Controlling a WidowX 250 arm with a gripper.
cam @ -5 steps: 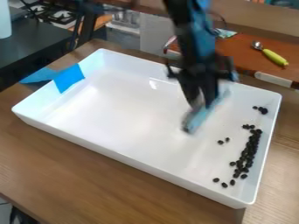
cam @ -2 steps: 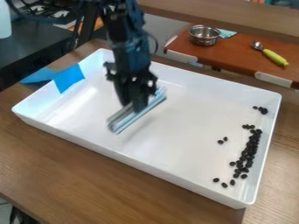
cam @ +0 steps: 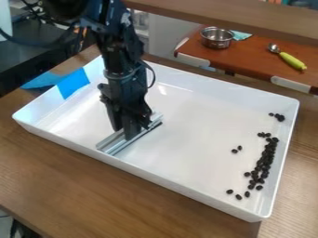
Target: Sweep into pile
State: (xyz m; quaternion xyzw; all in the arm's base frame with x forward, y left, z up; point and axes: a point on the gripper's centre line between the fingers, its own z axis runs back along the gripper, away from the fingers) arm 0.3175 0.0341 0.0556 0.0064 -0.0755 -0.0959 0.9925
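At the far left, a wooden counter [cam: 74, 181] carries a white rectangular tray [cam: 192, 139], set at a slant. Blue tape [cam: 73, 83] is stuck over the tray's left wall, near its back corner, and reaches down its inner side; more of the tape lies outside the rim.

Next comes a long, grooved metal bar [cam: 114, 143], lying diagonally in the left half of the tray, its lower left end close to the near wall and its other end pointing up and to the right. The black pincer [cam: 125, 131] hangs down over it, closed on the bar about midway along, while the arm comes in from the upper left.

Behind the tray, a round steel bowl [cam: 216, 38] stands on a red-brown counter [cam: 248, 58], with a teal cloth [cam: 240, 35] just beside it on the right.

Farther right inside the tray, well apart from the bar, two loose black beans [cam: 235, 150] lie close together. Nearer the front, three more are strung out loosely by the near wall. Beyond the bowl and cloth lies a spoon [cam: 290, 59] with a yellow-green handle. The main pile of beans [cam: 265, 160] forms a long, uneven band along the tray's right wall, and a small cluster lies apart from it, farther back beside the same wall.
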